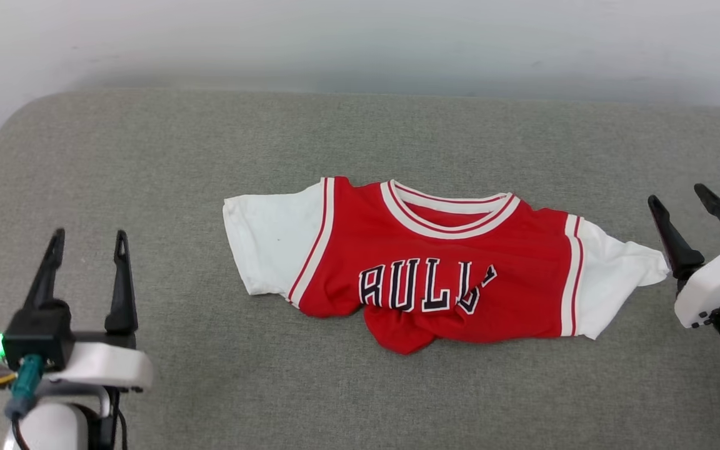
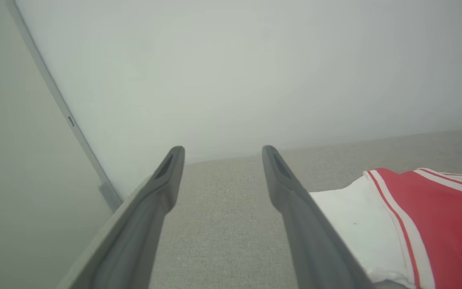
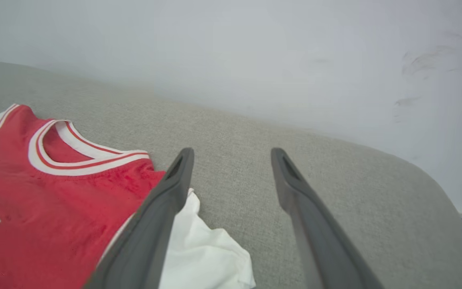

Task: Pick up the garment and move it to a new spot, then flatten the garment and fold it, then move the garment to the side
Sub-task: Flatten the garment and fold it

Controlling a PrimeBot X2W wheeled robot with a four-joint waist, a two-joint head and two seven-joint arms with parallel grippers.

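My right gripper (image 1: 677, 195) stands wide open with nothing between its fingers, hovering at the right end of the grey pad (image 1: 147, 156). Its inner finger sits just beside the tip of the near white sleeve (image 1: 616, 269). In the right wrist view that sleeve runs behind the finger, and I cannot tell whether they touch. From there the garment (image 1: 435, 250) stretches away to the left. Its long axis runs sleeve to sleeve across the pad, with the collar (image 1: 447, 209) toward the wall (image 1: 360, 37) and the hem (image 1: 410, 331) toward me. The hem is bunched up under the lettering (image 1: 425, 287), so the garment is not flat. My left gripper (image 1: 90, 234) is just as wide open and empty, but it hangs well apart from the far sleeve (image 1: 266, 244), closer to my body. I judge the right arm the nearer one for a grab, reaching inward to the left. The left would need to travel forward and inward first.
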